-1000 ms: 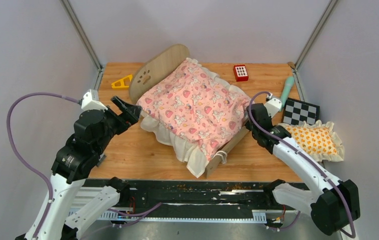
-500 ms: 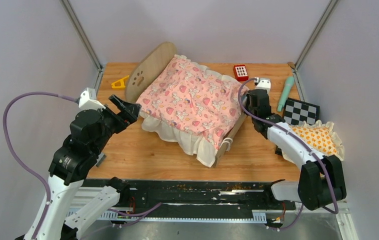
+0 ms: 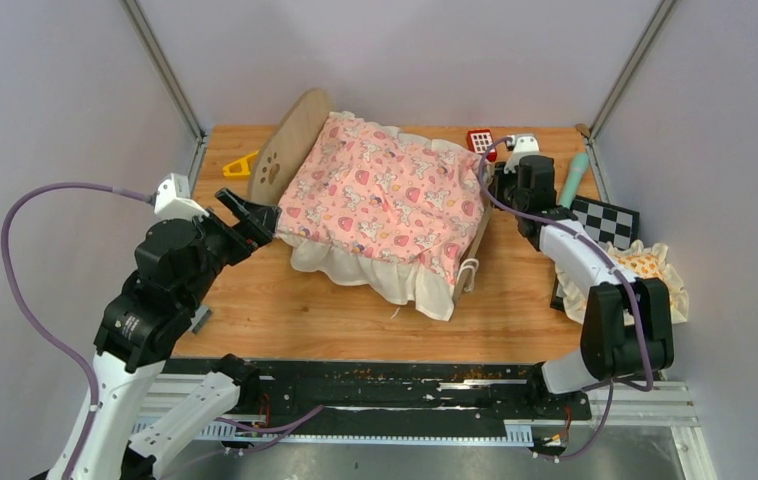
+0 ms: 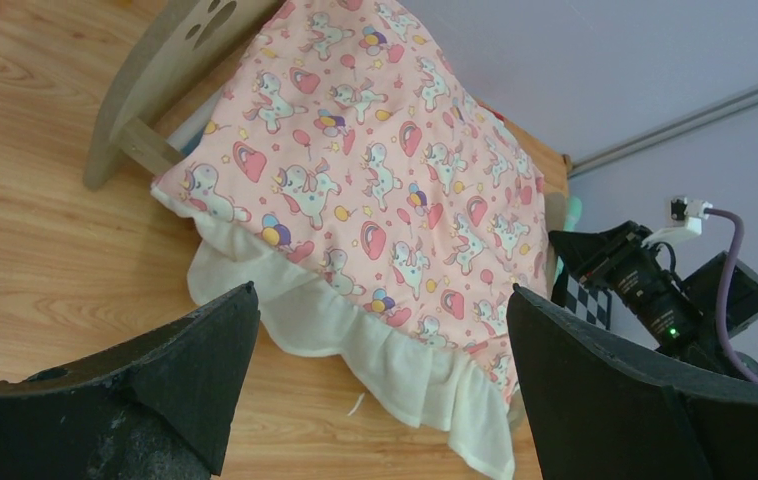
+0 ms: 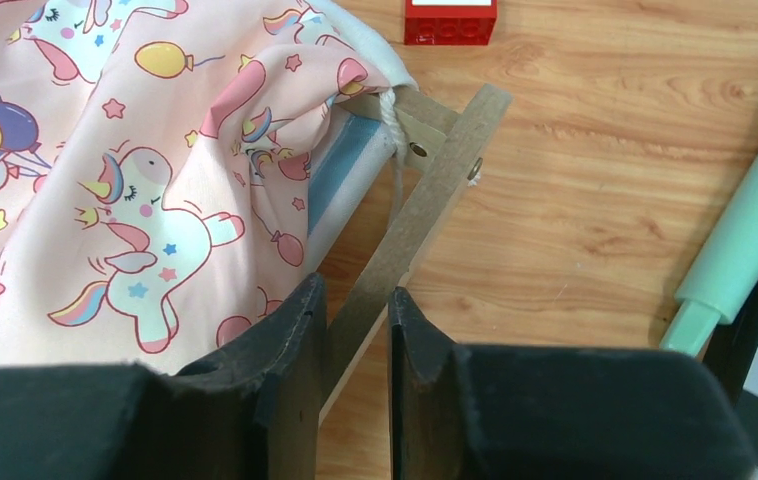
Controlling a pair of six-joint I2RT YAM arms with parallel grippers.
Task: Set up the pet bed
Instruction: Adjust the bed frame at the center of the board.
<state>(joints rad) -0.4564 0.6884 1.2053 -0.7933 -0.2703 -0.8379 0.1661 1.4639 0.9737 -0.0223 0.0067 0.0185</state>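
The pet bed (image 3: 385,200) lies across the middle of the table under its pink unicorn quilt (image 4: 375,180), whose white ruffle hangs over the near side. Its rounded headboard (image 3: 290,145) with the paw cutout stands at the far left. In the right wrist view a strip of the blue-white striped mattress (image 5: 350,165) shows under the quilt (image 5: 105,150). My right gripper (image 5: 355,285) is shut on the wooden footboard (image 5: 435,190) at the bed's right end, and it shows there from above (image 3: 500,190). My left gripper (image 4: 383,290) stands wide open by the bed's near-left corner (image 3: 260,215), touching nothing.
A red block (image 3: 481,142) and a yellow wedge (image 3: 243,165) lie near the back edge. A mint-green roller (image 3: 573,178), a checkered board (image 3: 602,222) and the orange frilled pillow (image 3: 655,270) sit at the right edge behind my right arm.
My right gripper has swung the bed's foot end toward the back right, turning the whole bed counter-clockwise. The left arm has barely moved and stays open.
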